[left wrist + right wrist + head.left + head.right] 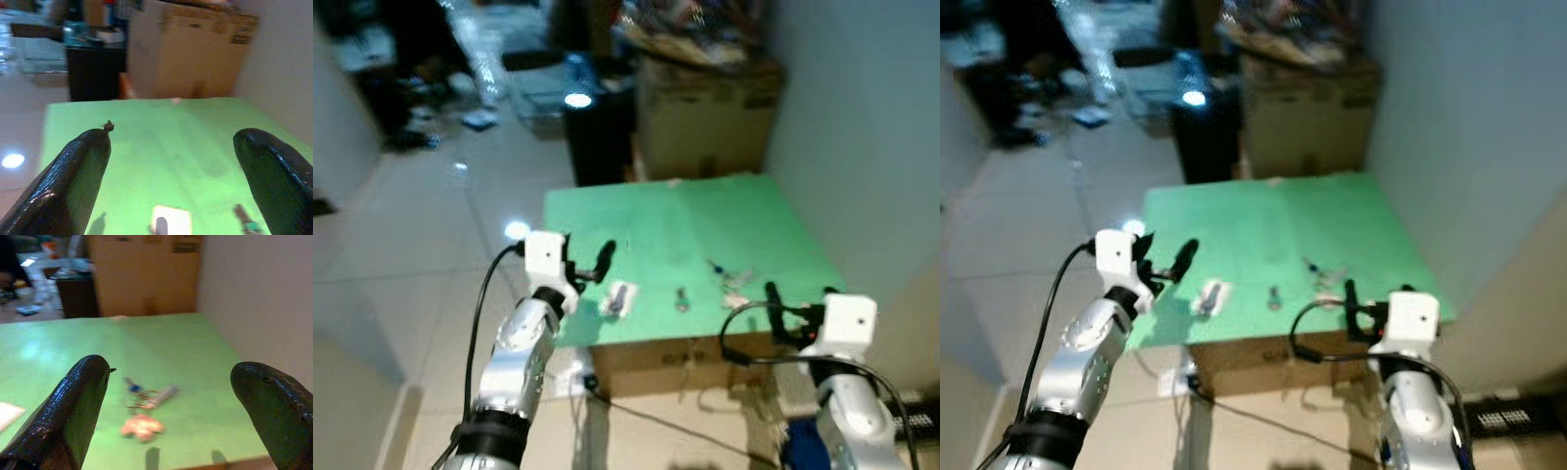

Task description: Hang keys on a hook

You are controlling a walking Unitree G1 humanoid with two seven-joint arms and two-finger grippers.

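A bunch of keys (146,399) with a pale orange tag (142,427) lies on the green tabletop (705,220) near its front right part, also seen as keys (729,276). A small white hook plate (619,297) lies flat near the front left, with a small dark metal piece (681,299) between it and the keys. My left gripper (592,264) hovers open at the table's front left edge, just short of the hook plate (170,220). Just short of the keys, at the front right edge, my right gripper (800,296) stands open and holds nothing.
A cardboard box (705,117) and a black cabinet (597,127) stand behind the table. A pale wall (871,147) runs along the right side. Shiny tiled floor (421,245) opens to the left, with clutter far back. Cables (646,416) trail under the table's front.
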